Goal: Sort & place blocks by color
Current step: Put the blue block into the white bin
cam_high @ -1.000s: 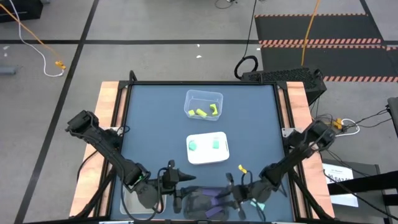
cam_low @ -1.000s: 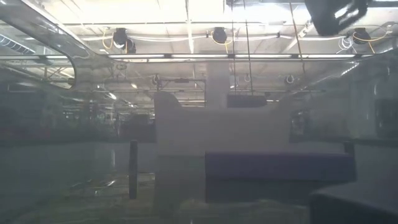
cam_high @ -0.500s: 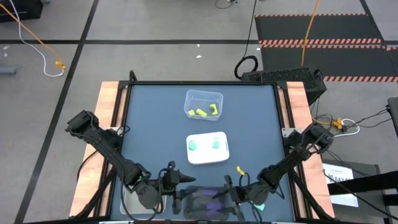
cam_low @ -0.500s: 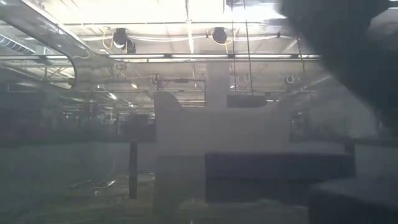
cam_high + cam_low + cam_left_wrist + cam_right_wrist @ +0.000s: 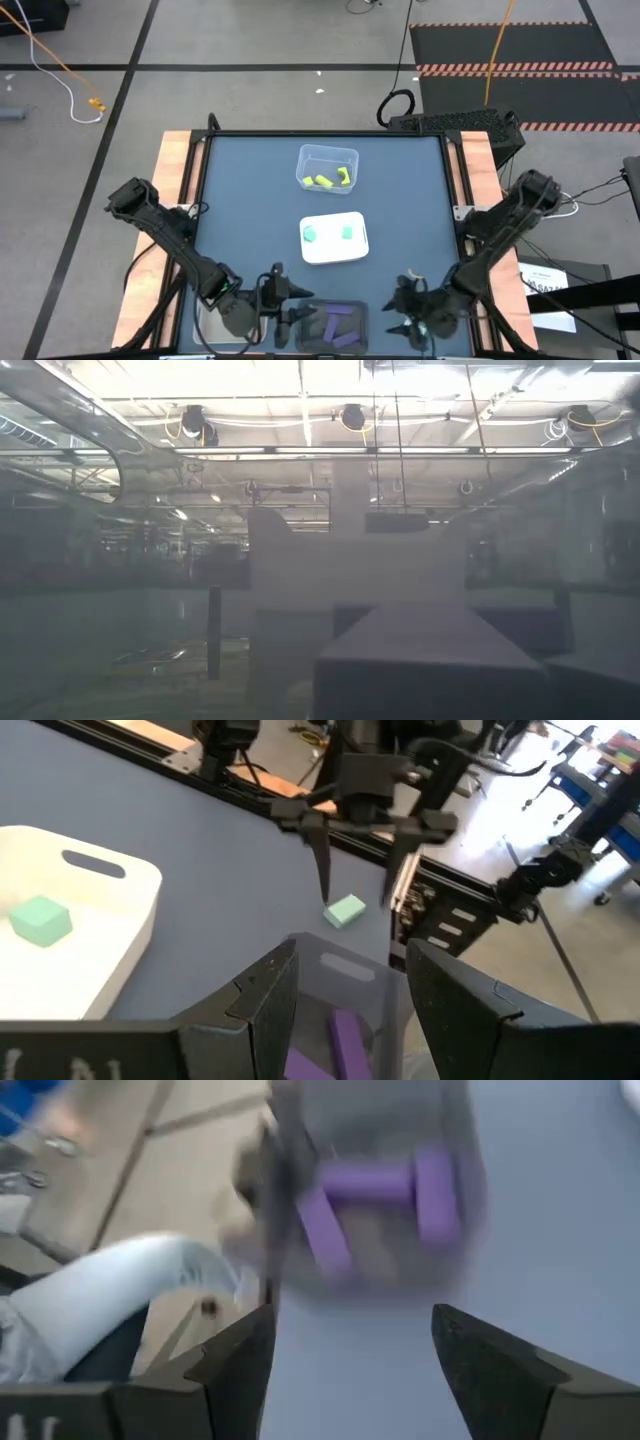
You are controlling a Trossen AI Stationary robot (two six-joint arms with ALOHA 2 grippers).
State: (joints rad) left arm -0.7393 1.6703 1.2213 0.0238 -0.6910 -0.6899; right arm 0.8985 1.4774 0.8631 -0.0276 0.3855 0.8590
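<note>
My right pincer [image 5: 358, 855] hangs with its two fingers apart above the small teal cube [image 5: 345, 910], which lies on the dark blue surface [image 5: 250, 200] under the pincer's body, to the right of the tips. The cube sits just beside the dark tray [image 5: 335, 325] with the purple bars [image 5: 338, 321], near the surface's front edge, so room there is narrow. My left pincer [image 5: 290, 318] waits on the tray's other side, fingers apart and empty. The white tray [image 5: 334, 252] holding two teal blocks [image 5: 310, 234] lies well apart, with open surface between.
</note>
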